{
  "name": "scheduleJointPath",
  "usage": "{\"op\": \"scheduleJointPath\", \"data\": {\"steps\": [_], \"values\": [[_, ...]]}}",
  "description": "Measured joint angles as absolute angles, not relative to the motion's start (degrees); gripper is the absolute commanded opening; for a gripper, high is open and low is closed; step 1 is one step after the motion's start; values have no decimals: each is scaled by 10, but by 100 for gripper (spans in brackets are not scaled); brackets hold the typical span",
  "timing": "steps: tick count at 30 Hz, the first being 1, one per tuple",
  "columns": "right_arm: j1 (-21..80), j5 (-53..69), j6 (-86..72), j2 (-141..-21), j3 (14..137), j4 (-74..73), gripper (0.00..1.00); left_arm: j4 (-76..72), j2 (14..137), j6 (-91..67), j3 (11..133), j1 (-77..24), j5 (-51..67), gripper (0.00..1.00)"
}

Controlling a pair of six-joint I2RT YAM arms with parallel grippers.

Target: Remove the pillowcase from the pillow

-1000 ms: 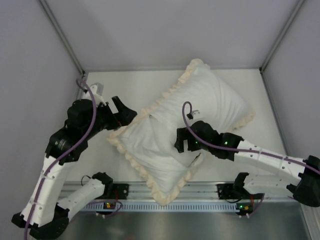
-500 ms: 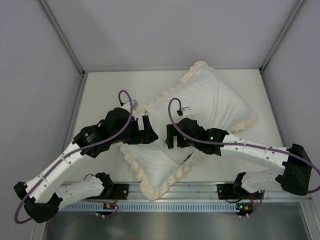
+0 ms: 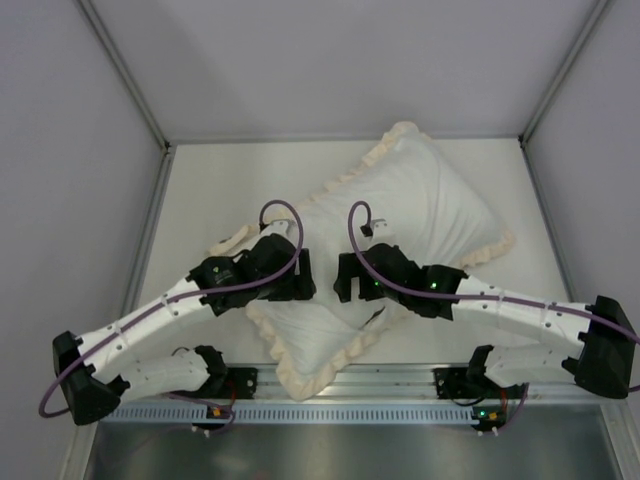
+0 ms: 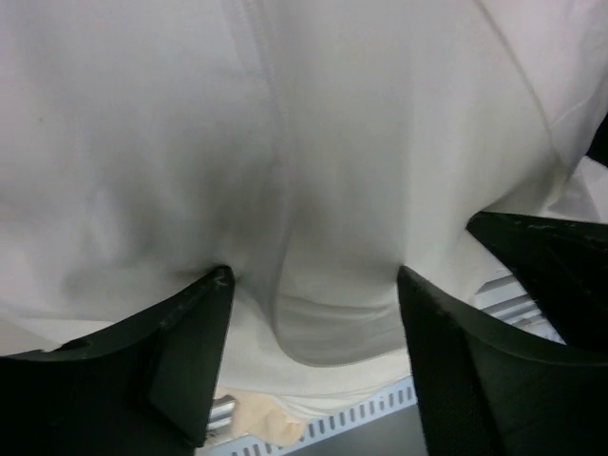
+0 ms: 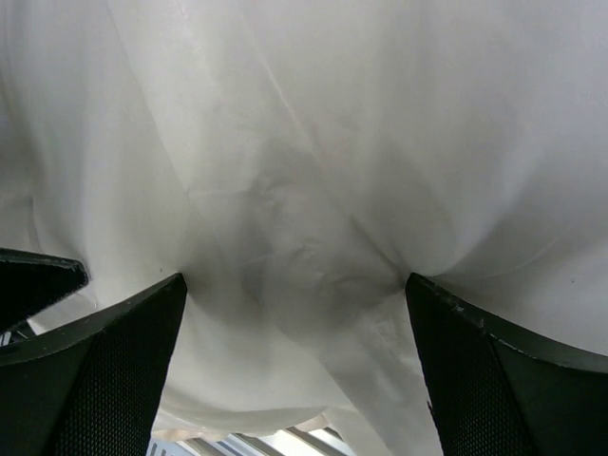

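The pillowcase (image 3: pixel 425 200) lies diagonally on the table, white face up, with its cream frill (image 3: pixel 310 375) round the edge. Its grey face is not in view. The pillow is hidden inside it. My left gripper (image 3: pixel 303 278) and right gripper (image 3: pixel 343 283) stand side by side on the cover's middle. In the left wrist view the left gripper (image 4: pixel 312 285) is open, its fingers (image 4: pixel 190 351) pressed into the white fabric (image 4: pixel 332 142), which bulges between them. In the right wrist view the right gripper (image 5: pixel 296 285) is open wide, its fingers (image 5: pixel 494 370) pressed into the fabric (image 5: pixel 332 114).
A slotted metal rail (image 3: pixel 380 410) runs along the near edge, under the cover's near corner. Grey walls and corner posts close in the white table (image 3: pixel 200 190) on three sides. The two gripper heads nearly touch.
My left arm has swung right from the cover's left edge onto its middle. My right gripper has shifted slightly left. The cover's near-left part lies much where it did.
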State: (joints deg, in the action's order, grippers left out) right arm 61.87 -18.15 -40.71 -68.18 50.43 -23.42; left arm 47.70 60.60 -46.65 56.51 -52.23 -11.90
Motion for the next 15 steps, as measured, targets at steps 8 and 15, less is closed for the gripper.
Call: {"op": "scheduleJointPath", "data": {"steps": [8, 15], "values": [[619, -181, -406, -681, 502, -232, 93, 471, 528, -486, 492, -522, -122, 18], [619, -180, -406, -679, 501, -231, 93, 469, 481, -501, 455, -522, -123, 0]]}}
